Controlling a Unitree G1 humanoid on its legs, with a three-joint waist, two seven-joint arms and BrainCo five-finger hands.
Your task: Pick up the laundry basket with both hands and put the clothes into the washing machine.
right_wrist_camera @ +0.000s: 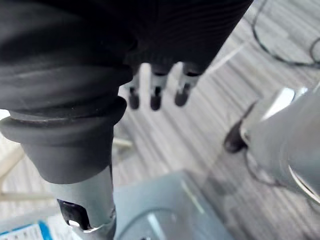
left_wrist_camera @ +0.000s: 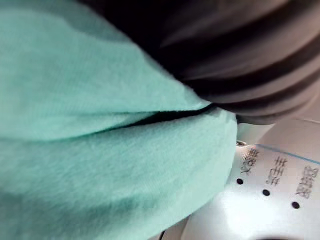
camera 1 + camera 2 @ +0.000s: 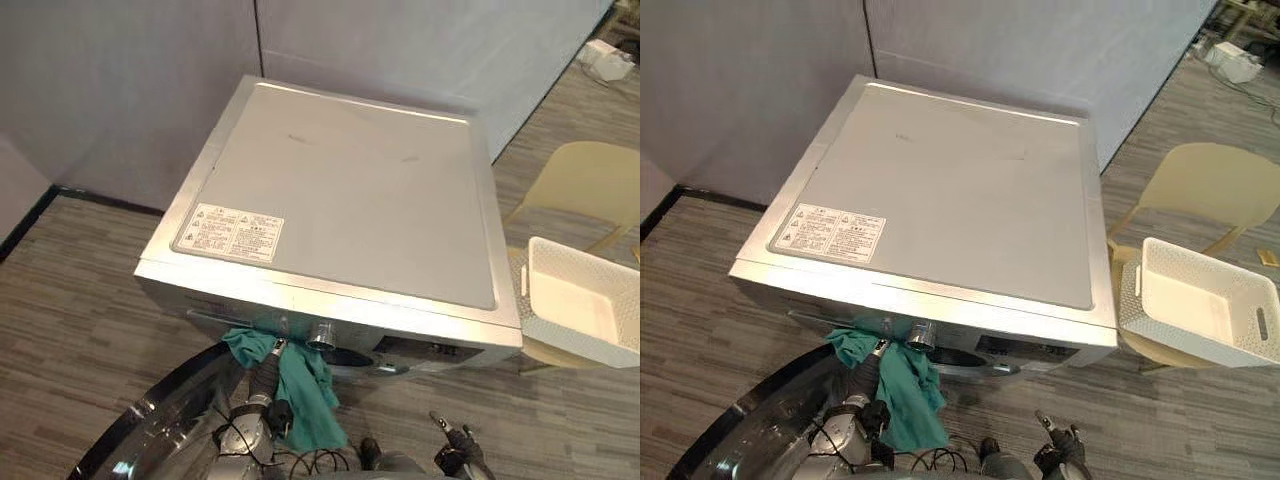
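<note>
A teal cloth (image 3: 310, 390) hangs at the front of the silver washing machine (image 3: 350, 190), just under its control panel. My left hand (image 3: 270, 362) reaches up into that cloth, which drapes over it and down its wrist. Close up, the teal cloth (image 2: 100, 150) lies against the hand's dark cover (image 2: 240, 60), right by the machine's printed panel (image 2: 270, 185). The white laundry basket (image 3: 575, 300) sits on a beige chair (image 3: 590, 180) to the right of the machine; nothing shows inside it. My right hand (image 3: 455, 452) hangs low over the floor, its fingers (image 1: 155, 95) straight and holding nothing.
The machine's round dark-rimmed door (image 3: 160, 430) stands swung out at the lower left. Grey partition walls (image 3: 130, 80) close off the space behind the machine. Wood-look floor runs on both sides, with a small white object (image 3: 608, 60) lying at the far right.
</note>
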